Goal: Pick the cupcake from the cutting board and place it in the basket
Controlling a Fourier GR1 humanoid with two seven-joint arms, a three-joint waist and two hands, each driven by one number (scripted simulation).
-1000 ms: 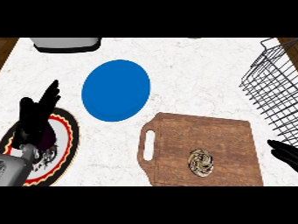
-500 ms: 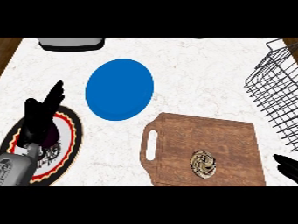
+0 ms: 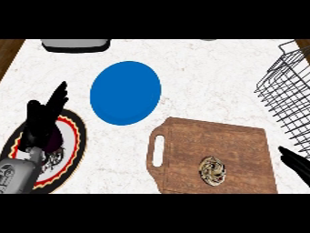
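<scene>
The cupcake sits on the cutting board, in the board's lower middle, seen from above as a round swirled top. The board lies on the white table at about 5 o'clock in the view, its handle slot facing left.

At 3 o'clock from the cupcake, the right robot hand shows only as dark straight fingers just right of the board, apart from the cupcake and holding nothing. Just above those fingers, at 2 o'clock, stands the wire basket against the right edge.

At 11 o'clock from the cupcake lies a blue plate, near the board's top-left corner but not touching it. At 9 o'clock, well apart, the left robot hand rests open with fingers spread upward over a patterned plate. A grey object sits at the table's far edge, 11 o'clock.
</scene>
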